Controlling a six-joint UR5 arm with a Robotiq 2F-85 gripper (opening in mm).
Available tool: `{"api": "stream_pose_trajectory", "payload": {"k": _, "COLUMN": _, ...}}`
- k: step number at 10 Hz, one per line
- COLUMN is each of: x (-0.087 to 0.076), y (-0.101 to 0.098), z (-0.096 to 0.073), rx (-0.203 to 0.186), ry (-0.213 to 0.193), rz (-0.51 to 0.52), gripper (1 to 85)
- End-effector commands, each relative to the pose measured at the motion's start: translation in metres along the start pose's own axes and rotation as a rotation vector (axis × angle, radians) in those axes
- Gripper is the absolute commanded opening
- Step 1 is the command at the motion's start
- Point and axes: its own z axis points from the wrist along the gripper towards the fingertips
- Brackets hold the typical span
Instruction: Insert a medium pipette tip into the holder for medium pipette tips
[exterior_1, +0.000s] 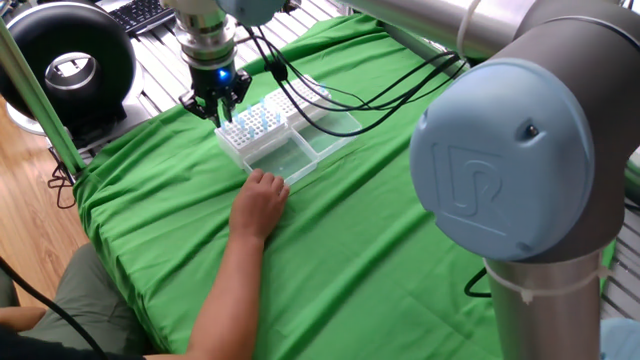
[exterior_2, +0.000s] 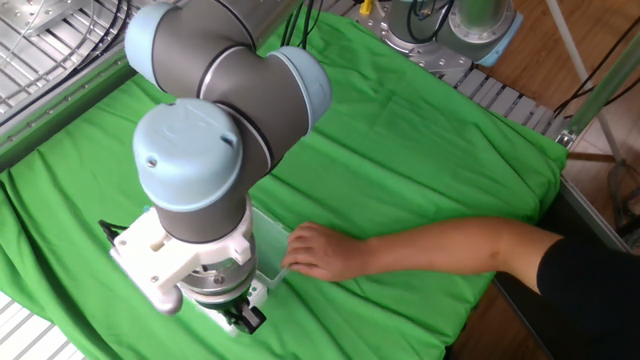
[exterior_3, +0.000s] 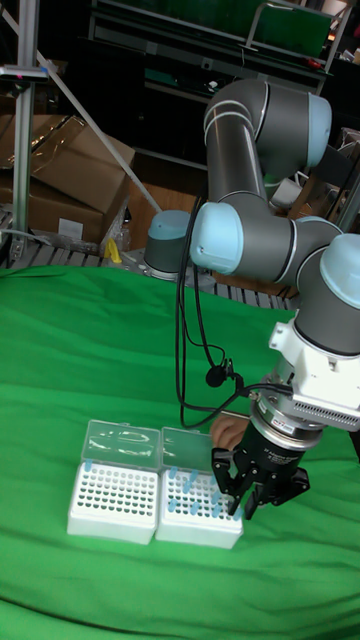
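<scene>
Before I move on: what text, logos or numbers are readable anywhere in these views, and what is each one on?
"UR": embossed logo on the pale blue round joint cap of the grey robot arm, one fixed view.
Black keyboard at the top left edge, one fixed view: keys too small to read.
White pipette tip racks with clear plastic lids: no printing visible.
"2F Adaptive Gripper": printed on the black gripper body, tall fixed view.
No other readable text, number or sign in any view.
</scene>
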Motion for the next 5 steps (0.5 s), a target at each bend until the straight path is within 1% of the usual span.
{"api": "stream_pose_trajectory", "payload": {"k": 1, "x": 0.0018, "y": 0.0008, "z": 0.0048, "rx": -0.008, "ry": -0.003, "rz": 0.010, "gripper": 26.0}}
{"api": "stream_pose_trajectory", "payload": {"k": 3, "x": 0.0031, "y": 0.0020, "z": 0.0063, "rx": -0.011, "ry": -0.004, "rz": 0.013, "gripper": 25.3}}
{"api": "stream_pose_trajectory", "payload": {"k": 4, "x": 0.0043, "y": 0.0013, "z": 0.0061, "rx": -0.007, "ry": 0.000, "rz": 0.021, "gripper": 21.0}}
{"api": "stream_pose_trajectory", "payload": {"k": 5, "x": 0.0058, "y": -0.0016, "z": 0.0055, "rx": 0.006, "ry": 0.006, "rz": 0.032, "gripper": 12.3}}
